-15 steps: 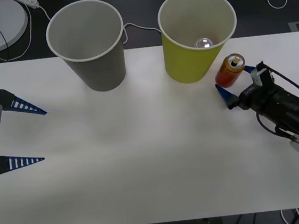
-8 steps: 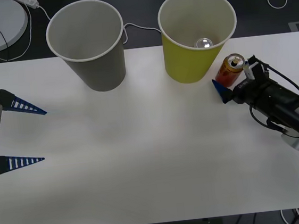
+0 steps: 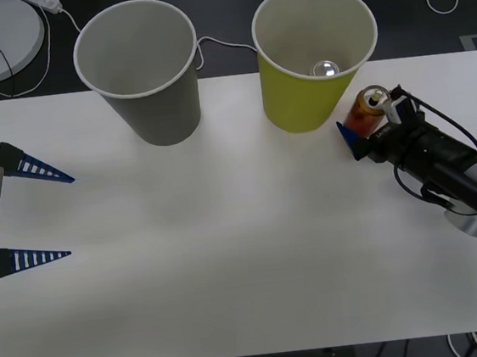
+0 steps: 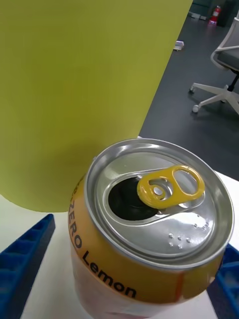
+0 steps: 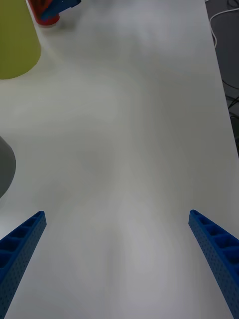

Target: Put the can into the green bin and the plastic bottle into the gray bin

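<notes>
The left tool [image 5: 117,259], fingers spread wide, hangs over bare white table [image 5: 134,149] near the gray bin [image 5: 15,45].

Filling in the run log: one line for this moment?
right gripper: around can, beside green bin | left gripper: open, idle | gray bin: upright

The small red-and-orange drink can [image 3: 366,112] has its lower body hidden behind the right gripper's blue ribbed fingers [image 3: 349,138].

Right gripper [image 3: 361,125] forward (left gripper [image 3: 33,215] wide)
</notes>
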You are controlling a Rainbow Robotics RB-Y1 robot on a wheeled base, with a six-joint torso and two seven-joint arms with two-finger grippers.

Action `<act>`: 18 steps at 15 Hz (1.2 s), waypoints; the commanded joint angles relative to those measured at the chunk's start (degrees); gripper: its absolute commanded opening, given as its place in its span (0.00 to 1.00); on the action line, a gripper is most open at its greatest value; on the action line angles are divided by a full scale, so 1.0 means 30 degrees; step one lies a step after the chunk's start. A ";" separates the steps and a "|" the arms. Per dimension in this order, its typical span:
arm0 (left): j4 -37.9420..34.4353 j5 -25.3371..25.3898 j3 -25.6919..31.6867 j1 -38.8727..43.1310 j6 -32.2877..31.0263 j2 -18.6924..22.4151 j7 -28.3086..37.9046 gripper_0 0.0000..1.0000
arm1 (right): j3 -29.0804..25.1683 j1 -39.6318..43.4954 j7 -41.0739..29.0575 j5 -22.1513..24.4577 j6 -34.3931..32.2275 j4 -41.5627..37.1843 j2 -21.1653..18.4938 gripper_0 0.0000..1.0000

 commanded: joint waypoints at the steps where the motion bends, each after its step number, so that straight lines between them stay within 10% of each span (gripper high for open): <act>1: 0.0000 0.0000 0.0000 0.0000 0.0000 0.0000 0.0000 1.00 | 0.0003 -0.0001 -0.0011 0.0099 -0.0032 -0.0011 -0.0001 0.00; 10: 0.0000 0.0000 0.0000 0.0000 0.0000 0.0000 0.0000 1.00 | 0.0003 0.0380 -0.0216 0.0656 -0.1497 -0.0011 -0.0850 0.00; 18: 0.0000 0.0000 0.0000 0.0000 0.0000 0.0000 0.0000 1.00 | -0.0700 0.1523 -0.2179 0.4113 -0.7737 -0.0011 -0.3926 0.00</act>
